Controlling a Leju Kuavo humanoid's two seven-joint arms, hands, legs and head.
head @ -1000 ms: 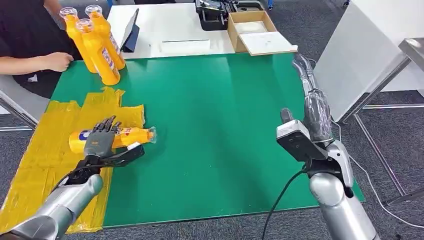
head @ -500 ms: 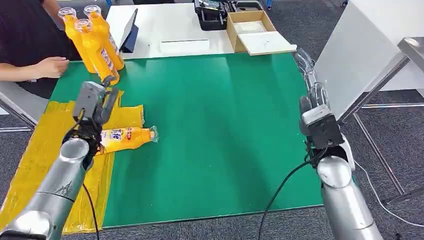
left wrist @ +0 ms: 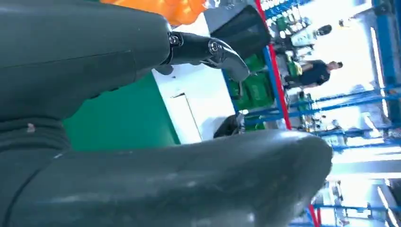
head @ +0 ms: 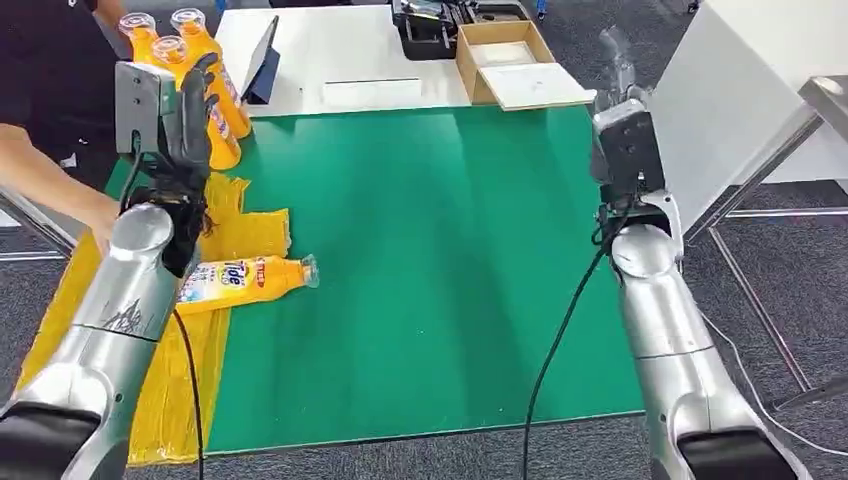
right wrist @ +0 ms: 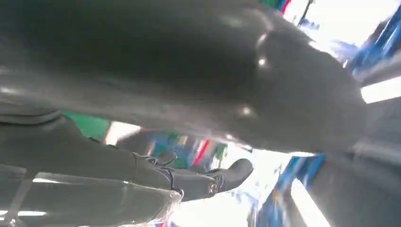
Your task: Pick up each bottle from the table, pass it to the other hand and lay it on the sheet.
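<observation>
Green mat (head: 420,250): bottle (head: 240,281) overhangs sheet (head: 120,300) edge.

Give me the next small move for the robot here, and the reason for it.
Probably keep the left hand raised and empty, and move it right to a ready pose. One bottle already lies with its base on the yellow sheet, and the left hand is raised, holding nothing, just in front of the standing ones. The right hand is raised too, and seems free to take the pass.
</observation>
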